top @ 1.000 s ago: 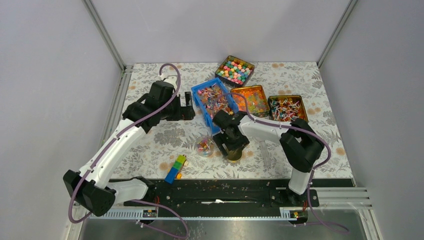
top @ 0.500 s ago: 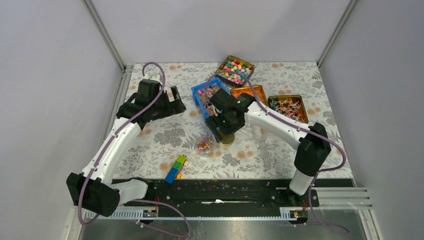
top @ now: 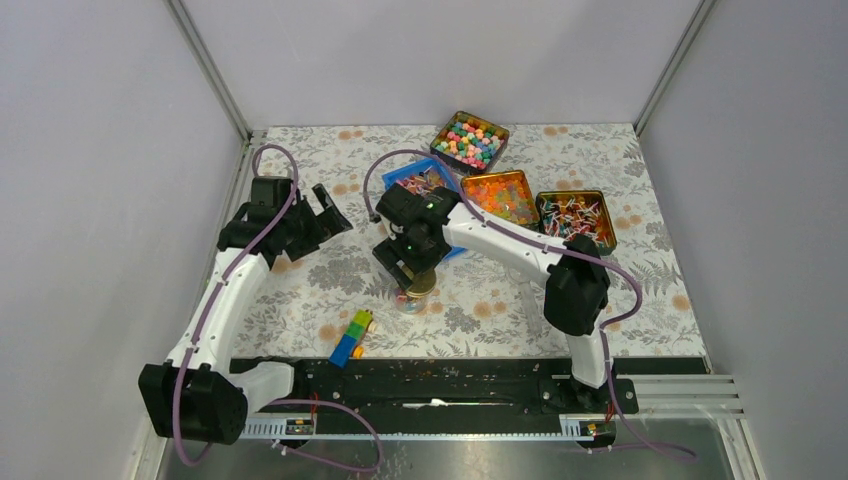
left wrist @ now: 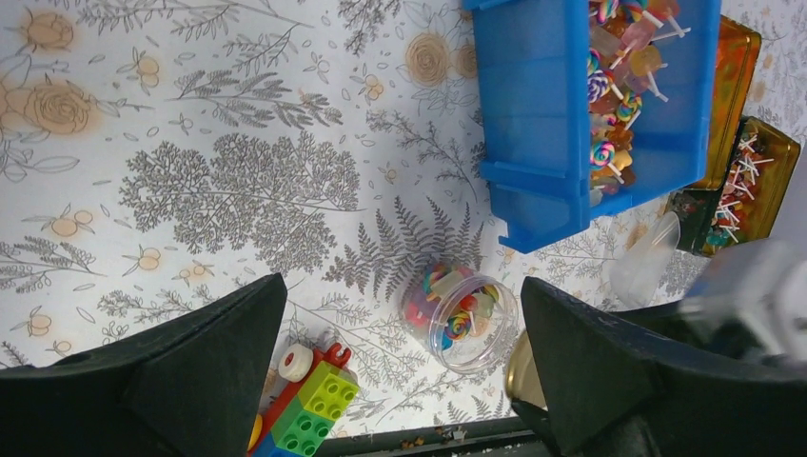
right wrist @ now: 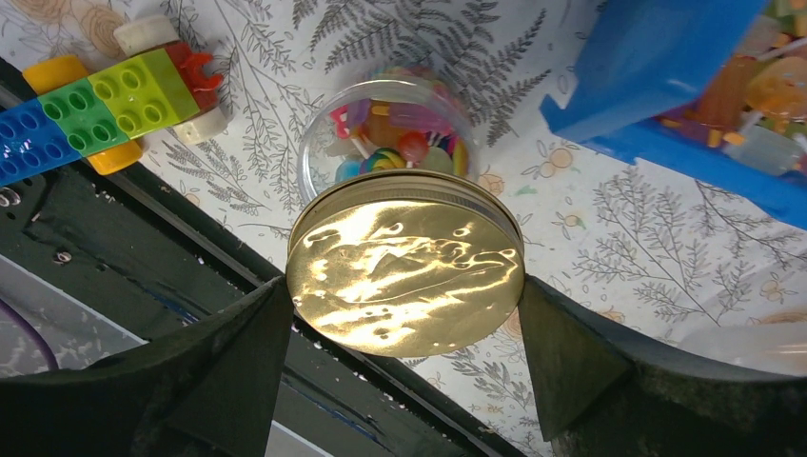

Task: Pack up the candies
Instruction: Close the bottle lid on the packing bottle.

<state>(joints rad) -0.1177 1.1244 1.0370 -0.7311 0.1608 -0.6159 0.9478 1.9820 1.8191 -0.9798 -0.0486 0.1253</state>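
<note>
Clamping a gold lid (right wrist: 405,276), right claw (right wrist: 400,309) hangs above jar (right wrist: 381,129).

**Covered, cut off and blurred parts**

From above, the right gripper (top: 414,277) and its gold lid (top: 421,284) cover most of the jar (top: 403,300); the candies (right wrist: 385,133) in it are too small to tell apart there. In the left wrist view the right arm (left wrist: 752,286) is blurred, and the lower edge cuts the toy bricks (left wrist: 309,405).
</note>
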